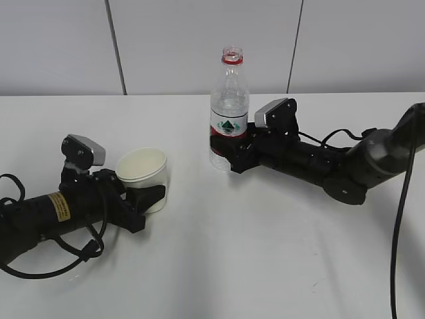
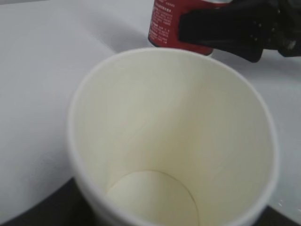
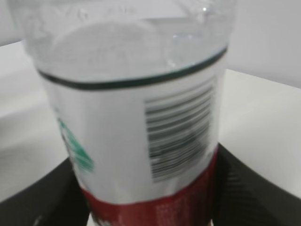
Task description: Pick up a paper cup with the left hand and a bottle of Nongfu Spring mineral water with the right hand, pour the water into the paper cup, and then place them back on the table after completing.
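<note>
White cup (image 1: 144, 169) sits clamped in my left pincer (image 1: 147, 197); right of the cup, my right pincer (image 1: 234, 154) grips the uncapped bottle (image 1: 230, 109) upright.

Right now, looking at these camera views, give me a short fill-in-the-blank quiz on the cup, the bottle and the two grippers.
1. The cup is held by the ____ gripper.
2. Inside, the cup looks ____.
3. The bottle stands upright with its cap ____.
4. The right gripper grips the bottle near its ____.

Missing words: left; empty; off; base
</note>
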Robot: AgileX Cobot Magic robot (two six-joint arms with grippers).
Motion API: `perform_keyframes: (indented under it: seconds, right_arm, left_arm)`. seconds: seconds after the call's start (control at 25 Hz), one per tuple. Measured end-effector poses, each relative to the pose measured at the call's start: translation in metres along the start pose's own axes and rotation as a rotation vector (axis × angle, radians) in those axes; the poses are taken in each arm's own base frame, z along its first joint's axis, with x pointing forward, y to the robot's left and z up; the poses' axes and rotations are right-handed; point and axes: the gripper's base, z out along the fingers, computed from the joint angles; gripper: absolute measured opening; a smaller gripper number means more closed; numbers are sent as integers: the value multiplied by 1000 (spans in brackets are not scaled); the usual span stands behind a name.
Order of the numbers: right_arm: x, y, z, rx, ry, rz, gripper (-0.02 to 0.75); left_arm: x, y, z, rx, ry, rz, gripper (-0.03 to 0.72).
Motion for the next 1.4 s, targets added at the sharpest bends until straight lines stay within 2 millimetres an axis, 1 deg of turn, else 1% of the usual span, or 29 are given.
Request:
perform_keyframes:
  seconds: [0.08, 0.24, 0.48, 0.6, 1.08, 1.2, 1.4]
  right_arm:
    - [-1, 0, 0, -3, -8, -5, 477]
    - [-1, 1, 0, -10, -12, -94, 473]
    - [-18, -1, -1, -2, 14, -262, 473]
    - [-24, -1, 0, -9, 10, -322, 472]
    - [-50, -11, 22, -116, 69, -646, 471]
    - [-56, -11, 29, -137, 98, -723, 471]
    - [-63, -3, 38, -177, 112, -825, 471]
  left_arm:
    - [0, 0, 0, -1, 0, 0, 375]
    - [0, 0, 0, -4, -1, -1, 370]
    - [-15, -1, -3, -9, -24, 27, 365]
    - [-18, -2, -4, -6, -20, 38, 365]
    - [-17, -3, -4, 8, -2, 22, 364]
    - [-17, -4, -4, 15, -1, 27, 363]
    - [-18, -4, -3, 27, -1, 36, 363]
